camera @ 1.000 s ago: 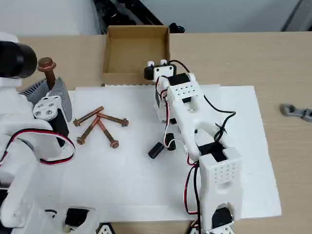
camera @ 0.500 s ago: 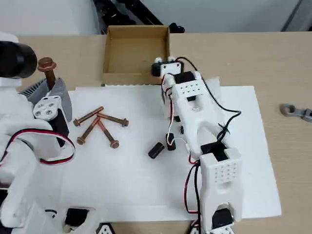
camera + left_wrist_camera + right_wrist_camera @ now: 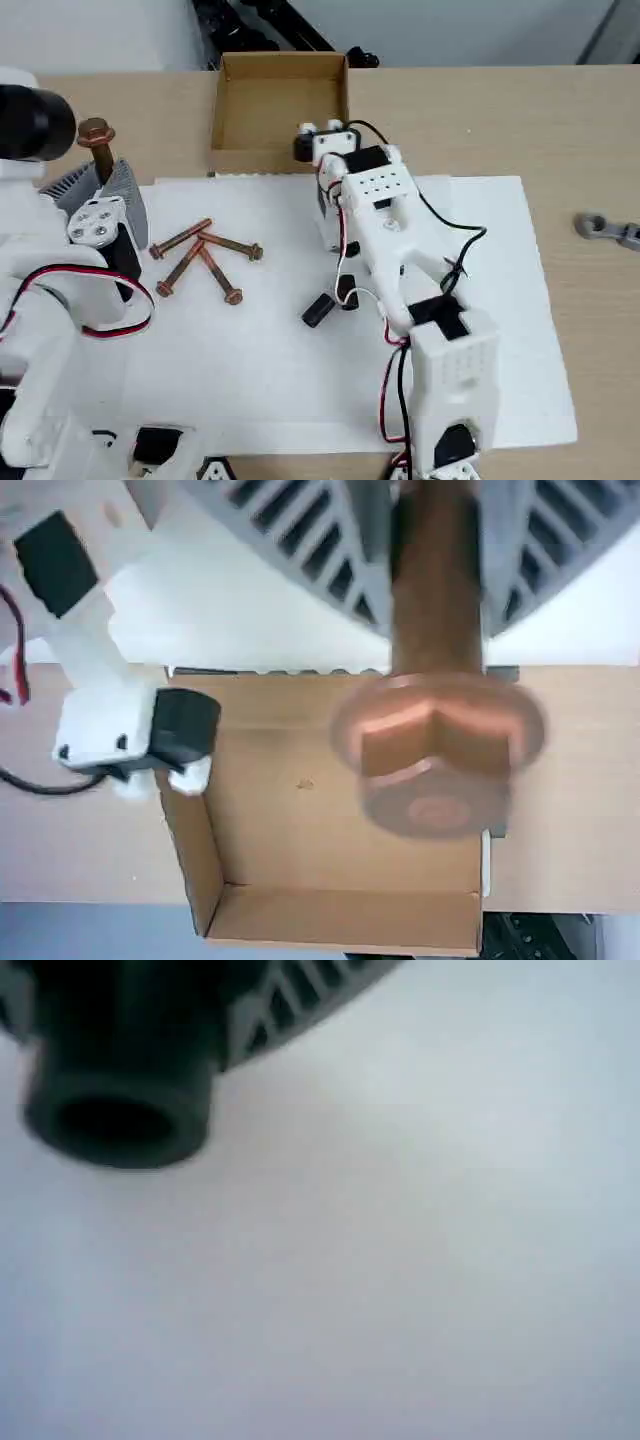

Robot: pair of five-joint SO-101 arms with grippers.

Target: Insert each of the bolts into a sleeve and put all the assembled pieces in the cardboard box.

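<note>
Your left gripper (image 3: 100,178) stands at the left edge of the white sheet (image 3: 250,370). Its jaws are clamped on the shank of a copper-coloured bolt (image 3: 97,135), whose flanged hex head sticks out beyond them. The left wrist view looks past that head into the cardboard box (image 3: 275,110). Your right gripper (image 3: 140,1000) hangs over the sheet just short of the box's front wall, jaws closed on a black sleeve (image 3: 115,1100) with its open bore showing. Four loose bolts (image 3: 205,258) lie fanned on the sheet between the arms. A loose sleeve (image 3: 319,308) lies on its side beside the right arm. A wrench (image 3: 605,228) rests on the bare bench (image 3: 560,120), well apart.
</note>
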